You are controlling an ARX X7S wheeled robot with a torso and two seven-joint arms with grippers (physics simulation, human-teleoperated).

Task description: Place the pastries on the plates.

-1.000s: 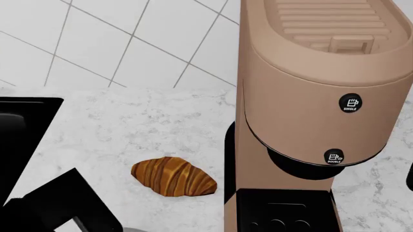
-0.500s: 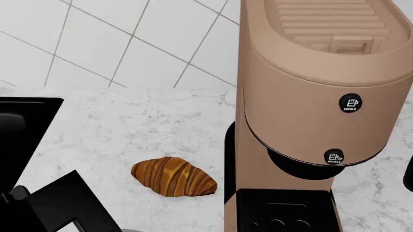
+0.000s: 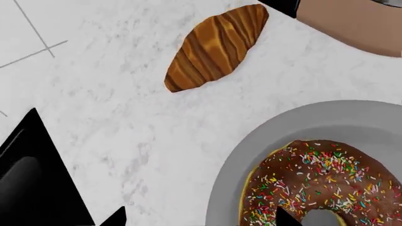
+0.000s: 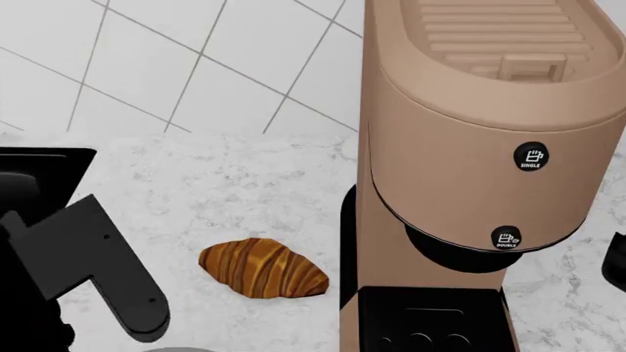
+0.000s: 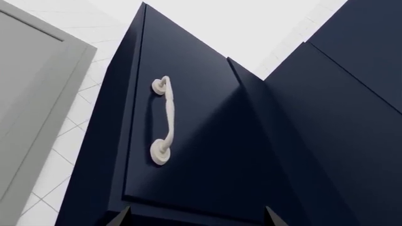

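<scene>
— Where do we find the pastries?

— The ring donut with chocolate icing and coloured sprinkles [image 3: 317,186] lies on the plain grey round plate [image 3: 251,155], seen from our left wrist. The glossy golden-brown ridged croissant [image 4: 262,268] lies bare on the white marble tabletop [image 4: 225,198], apart from that plate and close beside the tall tan coffee machine [image 4: 479,169].

— And our arms?

— Our black left arm [image 4: 93,271] hangs over the tabletop just left of the croissant, not touching it. Only dark tips show at the edge of the left wrist view, but they stand wide apart, so the left fingers are spread. The right wrist camera faces a dark navy cupboard door [image 5: 182,141] with a pale curved handle [image 5: 162,120]; two finger tips stand wide apart at the frame edge, holding nothing.
</scene>
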